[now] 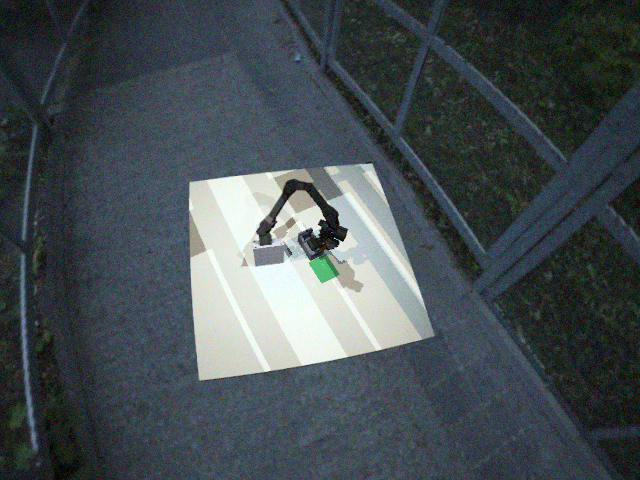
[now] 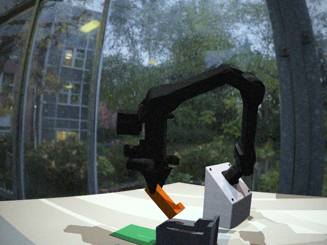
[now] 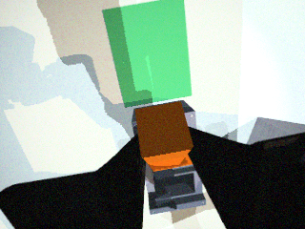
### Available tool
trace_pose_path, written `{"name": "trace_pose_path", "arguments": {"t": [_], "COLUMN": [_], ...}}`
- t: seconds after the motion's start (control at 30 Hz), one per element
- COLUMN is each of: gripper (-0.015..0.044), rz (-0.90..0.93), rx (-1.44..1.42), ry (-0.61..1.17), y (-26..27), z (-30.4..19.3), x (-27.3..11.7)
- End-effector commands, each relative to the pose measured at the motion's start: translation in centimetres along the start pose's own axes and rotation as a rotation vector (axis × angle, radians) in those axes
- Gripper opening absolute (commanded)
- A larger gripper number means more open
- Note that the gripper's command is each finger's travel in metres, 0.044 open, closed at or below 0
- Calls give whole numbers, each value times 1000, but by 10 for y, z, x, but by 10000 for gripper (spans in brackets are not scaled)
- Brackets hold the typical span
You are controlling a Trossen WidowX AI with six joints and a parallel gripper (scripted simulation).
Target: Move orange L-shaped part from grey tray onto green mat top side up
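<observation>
The orange L-shaped part is out of its pocket and hangs tilted in my gripper. Its pinched end is up, and its L-shaped end slopes down to the right in the exterior view. The lower end hangs over the grey tray; any small gap to the rim is hard to judge. The part hides the tray's middle in the wrist view. The green mat lies flat beside the tray, with nothing on it. In the top view the arm hides most of the part.
The grey wedge-shaped base block of the arm stands near the tray. Hard-edged shadows and light bands cross the table top, and a shadow falls along one side of the mat.
</observation>
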State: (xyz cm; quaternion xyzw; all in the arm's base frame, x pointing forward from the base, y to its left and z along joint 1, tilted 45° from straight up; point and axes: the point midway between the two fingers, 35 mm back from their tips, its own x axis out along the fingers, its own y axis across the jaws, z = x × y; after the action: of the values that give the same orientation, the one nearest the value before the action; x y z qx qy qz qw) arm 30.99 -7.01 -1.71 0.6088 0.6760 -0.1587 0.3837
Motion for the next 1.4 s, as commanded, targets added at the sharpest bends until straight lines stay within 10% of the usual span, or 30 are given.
{"name": "trace_pose_path", "arguments": {"t": [0.0, 1.37], "gripper": [0, 0], "rz": [-5, -4], "rx": [0, -2], "ry": [1, -2], "y": [-2, -10], "z": [16, 83], "x": [1, 28]}}
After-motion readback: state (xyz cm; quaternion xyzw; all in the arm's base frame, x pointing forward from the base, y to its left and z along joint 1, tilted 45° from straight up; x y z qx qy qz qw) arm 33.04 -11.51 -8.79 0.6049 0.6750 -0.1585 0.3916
